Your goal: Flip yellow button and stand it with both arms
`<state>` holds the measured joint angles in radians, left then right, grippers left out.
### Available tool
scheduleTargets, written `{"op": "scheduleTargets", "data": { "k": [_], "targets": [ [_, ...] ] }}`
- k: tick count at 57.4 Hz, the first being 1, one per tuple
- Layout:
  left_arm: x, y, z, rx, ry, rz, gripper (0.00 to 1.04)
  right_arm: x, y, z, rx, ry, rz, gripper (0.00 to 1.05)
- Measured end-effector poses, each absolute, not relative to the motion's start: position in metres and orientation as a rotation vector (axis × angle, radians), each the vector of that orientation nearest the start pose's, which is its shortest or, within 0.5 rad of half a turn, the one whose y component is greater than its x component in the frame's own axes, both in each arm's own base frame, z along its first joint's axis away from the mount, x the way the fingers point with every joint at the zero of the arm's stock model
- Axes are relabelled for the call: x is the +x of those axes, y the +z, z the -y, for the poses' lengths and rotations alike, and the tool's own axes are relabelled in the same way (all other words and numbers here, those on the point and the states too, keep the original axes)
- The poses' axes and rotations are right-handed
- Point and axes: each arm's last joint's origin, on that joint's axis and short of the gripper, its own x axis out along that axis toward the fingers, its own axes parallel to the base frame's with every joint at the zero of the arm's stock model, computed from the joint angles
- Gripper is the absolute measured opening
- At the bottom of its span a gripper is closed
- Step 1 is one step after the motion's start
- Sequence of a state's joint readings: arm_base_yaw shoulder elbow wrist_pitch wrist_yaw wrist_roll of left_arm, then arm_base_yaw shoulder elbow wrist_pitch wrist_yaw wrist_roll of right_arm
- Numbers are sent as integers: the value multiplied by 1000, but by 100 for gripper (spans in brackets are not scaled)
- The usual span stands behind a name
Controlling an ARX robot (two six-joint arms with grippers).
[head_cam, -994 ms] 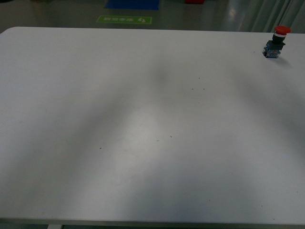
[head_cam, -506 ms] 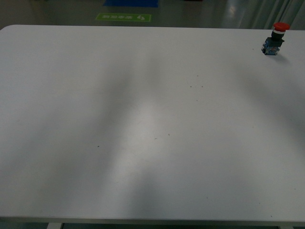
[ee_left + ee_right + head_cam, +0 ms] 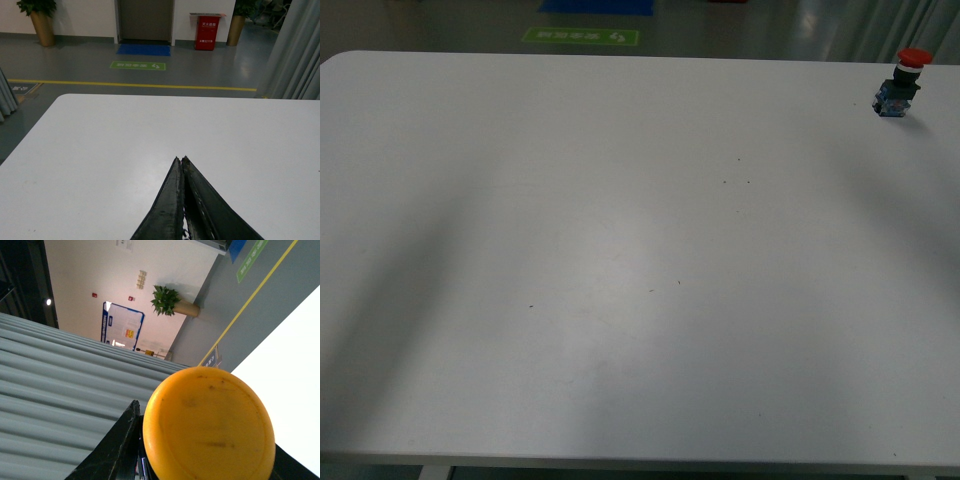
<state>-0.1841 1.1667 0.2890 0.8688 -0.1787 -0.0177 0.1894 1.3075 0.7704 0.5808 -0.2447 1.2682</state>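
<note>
Yellow button (image 3: pixel 210 422) clamped in the right hand (image 3: pixel 206 440), cap facing its wrist
Left hand (image 3: pixel 181 162), closed and empty, hangs over the bench (image 3: pixel 100 150); button's axis runs along the right fingers (image 3: pixel 112 450)

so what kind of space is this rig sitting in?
Probably a lab or factory-style hall: grey painted floor with a yellow boundary line and green rectangular floor sign, plus a red cabinet, likely fire equipment, beyond the white table.

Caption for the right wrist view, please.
Right gripper shut on the yellow button, its cap facing the camera, white table behind.
</note>
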Motion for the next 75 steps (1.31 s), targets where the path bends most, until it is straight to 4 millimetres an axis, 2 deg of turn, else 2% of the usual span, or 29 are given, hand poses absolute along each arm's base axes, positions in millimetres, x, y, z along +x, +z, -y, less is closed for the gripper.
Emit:
{"op": "scheduleTargets", "data": {
  "k": [17,27,41,75],
  "targets": [
    [176,181,16,-8,-6,-10,4,278,279,-45,1239,373,-227,40],
    [161,176,7,-8,-26,-11,4,278,277,-40,1235,378,-223,40],
    [146,166,0,-8,-1,-4,4,278,276,-36,1232,374,-216,40],
    [123,175,0,-8,-2,26,4,277,270,-34,1217,369,-221,40]
  ]
}}
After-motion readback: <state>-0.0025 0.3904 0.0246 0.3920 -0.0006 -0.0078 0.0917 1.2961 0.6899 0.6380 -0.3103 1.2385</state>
